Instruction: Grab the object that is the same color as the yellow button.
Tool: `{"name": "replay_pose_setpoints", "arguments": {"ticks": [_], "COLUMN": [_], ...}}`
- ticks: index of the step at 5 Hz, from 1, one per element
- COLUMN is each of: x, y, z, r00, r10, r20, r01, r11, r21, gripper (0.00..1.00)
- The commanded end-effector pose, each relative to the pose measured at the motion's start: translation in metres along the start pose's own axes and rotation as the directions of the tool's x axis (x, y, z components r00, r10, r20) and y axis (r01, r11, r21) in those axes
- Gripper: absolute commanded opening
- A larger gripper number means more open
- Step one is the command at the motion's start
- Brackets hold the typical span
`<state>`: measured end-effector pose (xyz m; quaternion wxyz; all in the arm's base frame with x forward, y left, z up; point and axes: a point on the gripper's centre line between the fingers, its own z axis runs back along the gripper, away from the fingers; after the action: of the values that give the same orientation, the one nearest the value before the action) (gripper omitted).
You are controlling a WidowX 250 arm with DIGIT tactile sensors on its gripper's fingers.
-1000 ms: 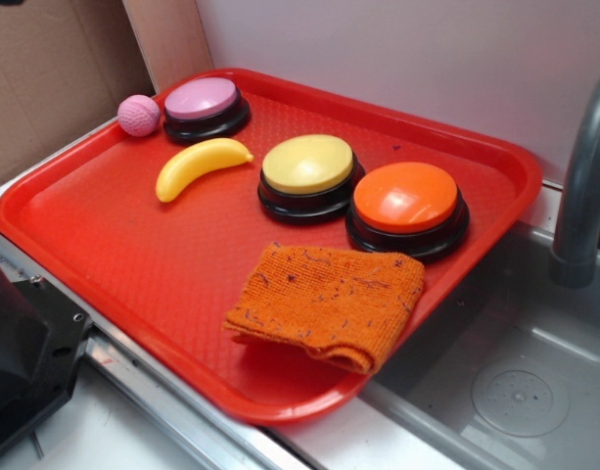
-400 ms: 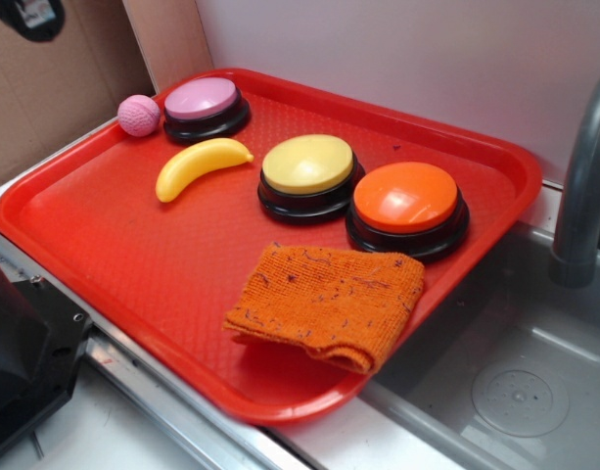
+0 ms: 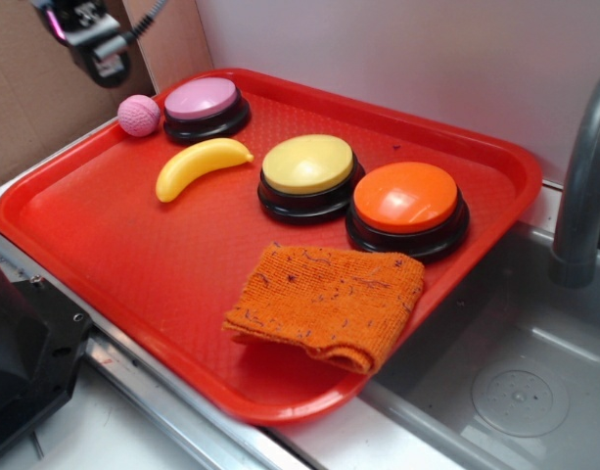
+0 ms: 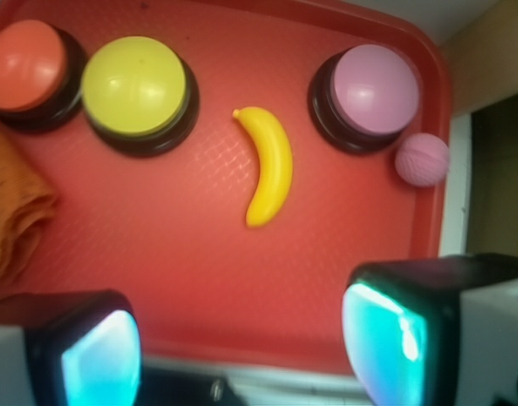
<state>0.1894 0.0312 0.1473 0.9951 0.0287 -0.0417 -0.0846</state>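
The black claw [image 3: 96, 61], jaws spread and empty, has been brought into view above the red tray's [image 3: 104, 255] corner; the glossy curved yellow plastic banana [image 4: 269, 165] is left untouched.

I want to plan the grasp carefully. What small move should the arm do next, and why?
Probably move the end effector forward over the tray toward the banana and start lowering. Its fingers are apart with nothing between them, and it hangs at the tray's edge near the pink ball, short of the banana, which matches the yellow button.
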Motion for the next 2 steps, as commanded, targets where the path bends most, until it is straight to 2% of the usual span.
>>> {"name": "replay_pose_setpoints", "arguments": {"ticks": [1,2], "x": [0.032,0.032], "y": [0.015,0.016], "z": [-0.059,-0.082], "r00": [0.999,1.0], "r10": [-0.015,-0.014], "r20": [0.039,0.009], "r01": [0.013,0.014], "r11": [0.999,0.998], "r21": [0.044,0.058], "gripper": [1.0,1.0]}}
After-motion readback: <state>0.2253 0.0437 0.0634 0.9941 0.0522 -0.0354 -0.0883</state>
